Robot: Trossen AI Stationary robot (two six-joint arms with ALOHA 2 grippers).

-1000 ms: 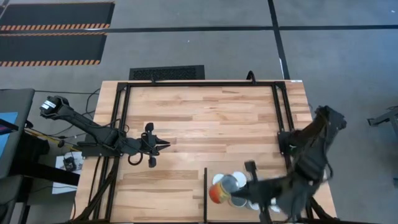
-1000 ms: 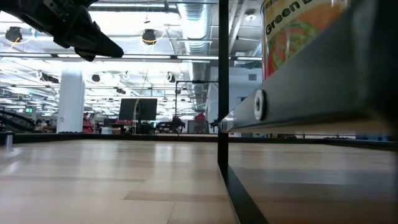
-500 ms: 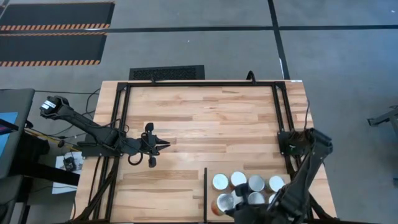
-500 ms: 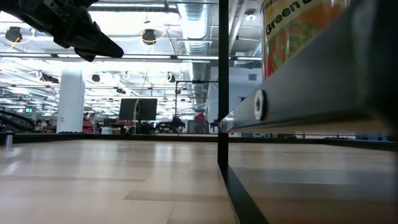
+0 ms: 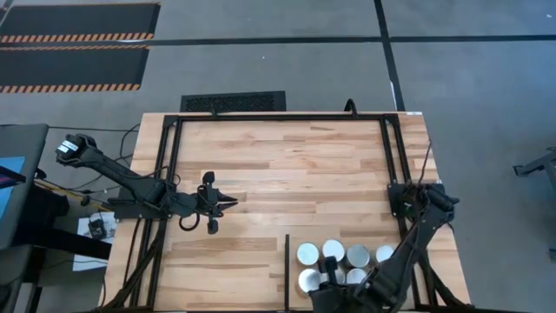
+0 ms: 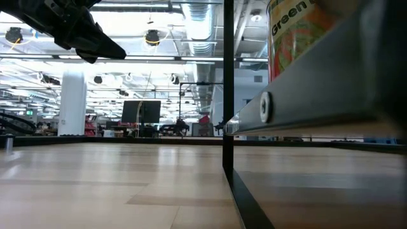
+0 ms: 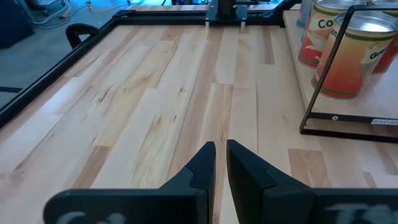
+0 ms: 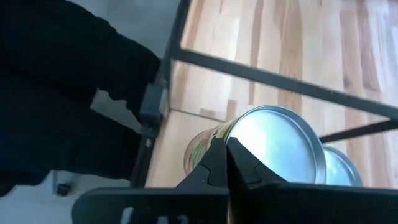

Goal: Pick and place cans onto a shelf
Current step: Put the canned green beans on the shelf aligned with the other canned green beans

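— Grey floor surrounds the wooden desk [image 5: 287, 165], and black frame tubing [image 5: 278, 117] runs along its edges. Where are the cans?

— The cans [image 5: 334, 252] stand close together on the shelf [image 5: 300, 239], at the near right corner of the desk. A thin black divider bar [image 5: 287, 261] marks this section off from the bigger wood area. From above I count about six silver tops; the right arm covers part of the group, so I cannot tell the full number.

— And the right claw?

— The right claw [image 5: 334, 291] hangs over the near edge of that group. In its wrist view the two fingers are pressed together with no gap, at the top of one can with a shiny lid [image 8: 277, 146]. It grips this can by its rim.

— What about the other arm?

— The left claw [image 5: 230, 203] is over the bare wood at the left part of the desk, well apart from the cans. Its fingers [image 7: 202, 165] are almost together, only a thin slit between them, holding nothing. In the left wrist view, orange-label cans [image 7: 354, 59] are seen behind a thin black frame
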